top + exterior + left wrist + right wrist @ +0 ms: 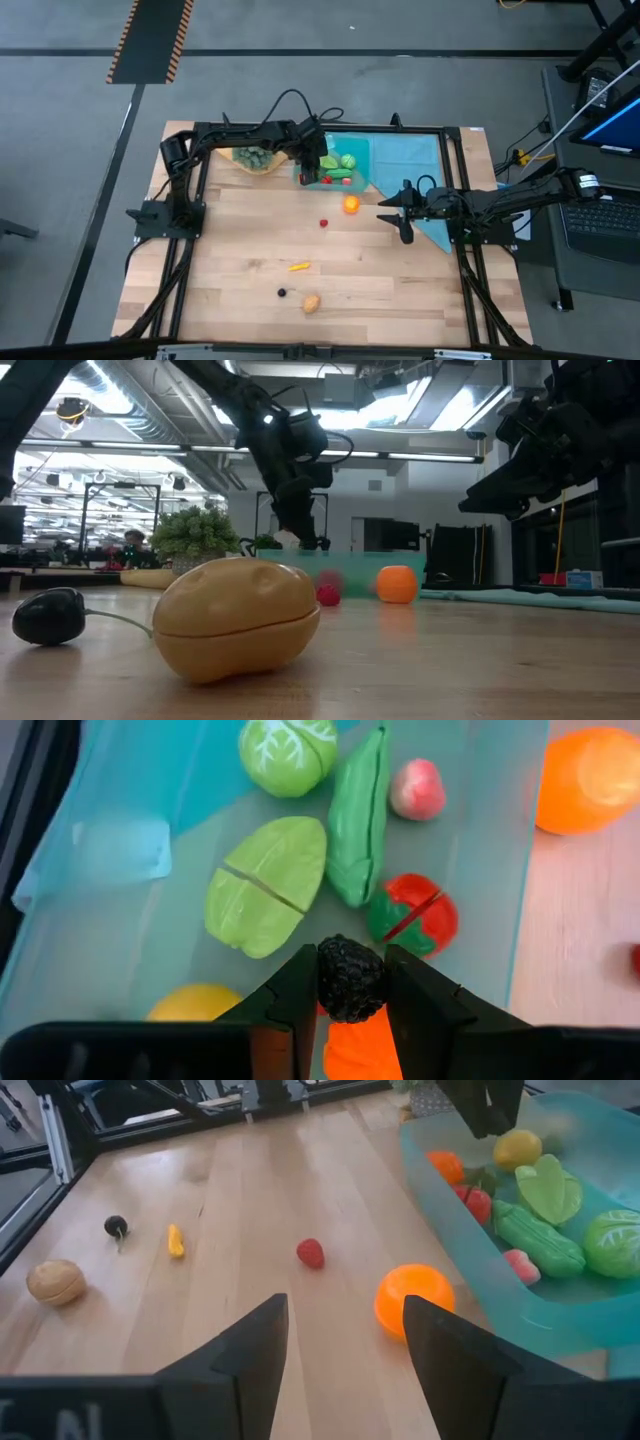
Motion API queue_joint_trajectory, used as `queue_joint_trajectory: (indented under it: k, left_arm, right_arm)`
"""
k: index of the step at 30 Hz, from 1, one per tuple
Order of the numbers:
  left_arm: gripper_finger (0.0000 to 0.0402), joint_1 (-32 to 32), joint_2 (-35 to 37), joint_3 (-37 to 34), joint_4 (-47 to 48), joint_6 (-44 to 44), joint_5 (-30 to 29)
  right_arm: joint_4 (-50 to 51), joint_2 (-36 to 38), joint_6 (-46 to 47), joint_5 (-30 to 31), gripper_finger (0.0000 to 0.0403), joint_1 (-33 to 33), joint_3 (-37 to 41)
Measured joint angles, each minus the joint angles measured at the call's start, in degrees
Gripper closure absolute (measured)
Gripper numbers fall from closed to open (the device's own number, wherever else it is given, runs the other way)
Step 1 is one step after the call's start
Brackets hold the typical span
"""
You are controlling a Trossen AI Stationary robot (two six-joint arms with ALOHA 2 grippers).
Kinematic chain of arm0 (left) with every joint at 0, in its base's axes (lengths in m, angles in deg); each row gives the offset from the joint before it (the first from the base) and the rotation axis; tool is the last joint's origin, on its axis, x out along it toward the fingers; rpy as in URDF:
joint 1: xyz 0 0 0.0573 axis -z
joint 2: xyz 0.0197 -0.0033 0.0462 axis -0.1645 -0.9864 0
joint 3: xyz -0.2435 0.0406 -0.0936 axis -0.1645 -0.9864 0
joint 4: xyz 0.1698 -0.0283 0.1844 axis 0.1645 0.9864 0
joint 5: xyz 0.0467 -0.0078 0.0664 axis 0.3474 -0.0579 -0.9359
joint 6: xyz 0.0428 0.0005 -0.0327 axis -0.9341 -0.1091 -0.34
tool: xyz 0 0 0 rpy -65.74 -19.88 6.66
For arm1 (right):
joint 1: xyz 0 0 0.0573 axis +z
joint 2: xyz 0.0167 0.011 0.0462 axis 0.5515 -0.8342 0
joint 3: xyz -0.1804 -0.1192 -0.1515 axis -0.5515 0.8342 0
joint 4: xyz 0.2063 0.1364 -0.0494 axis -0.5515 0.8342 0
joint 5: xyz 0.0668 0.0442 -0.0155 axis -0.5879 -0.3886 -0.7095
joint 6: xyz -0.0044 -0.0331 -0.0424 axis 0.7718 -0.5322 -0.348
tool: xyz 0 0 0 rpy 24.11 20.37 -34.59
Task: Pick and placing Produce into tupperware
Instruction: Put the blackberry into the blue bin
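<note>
The left gripper [350, 995] hangs over the near end of the tupperware [352, 150], its fingers pinching a dark, bumpy blackberry [350, 978] between the tips. Directly under the berry lies an orange piece [360, 1050]; ahead of the fingertips lie a split green leaf [265, 885], a pea pod [358, 815], a halved tomato [415, 915], a cabbage [288, 752] and a small pink fruit [416, 790]. A yellow fruit [195, 1003] lies beside the left finger.

The right gripper [345, 1335] waits over bare table, fingers spread and empty. An orange [413, 1300] lies just ahead of its right finger, outside the container wall; a strawberry [311, 1253] lies farther ahead.

Judgement: the orange looks light, rigid and smooth, and will likely roll. Grip across its widest part, fingers centred.
</note>
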Motion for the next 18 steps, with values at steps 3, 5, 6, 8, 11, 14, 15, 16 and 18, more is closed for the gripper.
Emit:
queue_joint_trajectory:
  k: [3,5,6,8,11,14,15,16,18]
  left_arm:
    - [0.0306,-0.1,0.0,0.0,0.1,0.0,-0.2]
    - [0.0306,0.0,-0.5,0.1,-0.3,0.0,-0.5]
    - [0.0308,0.0,-1.0,0.1,-1.0,0.0,-0.7]
    - [0.031,0.0,-2.0,-0.1,-0.2,0.0,-1.1]
    - [0.0308,-0.3,-3.1,0.0,-0.8,-0.2,-1.9]
    - [0.0305,-0.5,-3.9,0.0,-1.8,-0.3,-2.1]
    - [0.0306,-0.6,-3.9,-0.1,-1.1,-0.4,-2.3]
    - [0.0307,-0.7,-3.9,-0.1,-1.6,-0.4,-2.5]
    - [0.031,-0.9,-3.9,0.0,-1.9,-0.5,-2.9]
  right_arm:
    - [0.0,-0.2,0.0,0.0,0.0201,0.0,0.0]
    - [0.0,-0.4,0.0,0.0,0.0201,0.0,0.0]
    - [0.0,-0.4,0.0,0.0,0.0201,0.0,0.0]
    - [0.0,-0.4,0.0,0.0,0.0201,0.0,0.0]
    - [0.2,-0.5,0.0,0.0,0.0201,0.0,0.0]
    - [0.3,-1.0,0.0,0.0,0.0201,0.0,0.0]
    - [0.1,-1.2,0.0,0.0,0.0201,0.0,0.0]
    - [-0.2,-1.6,0.0,0.0,0.0201,0.0,0.0]
    - [0.2,-1.7,0.0,0.0,0.0201,0.0,0.0]
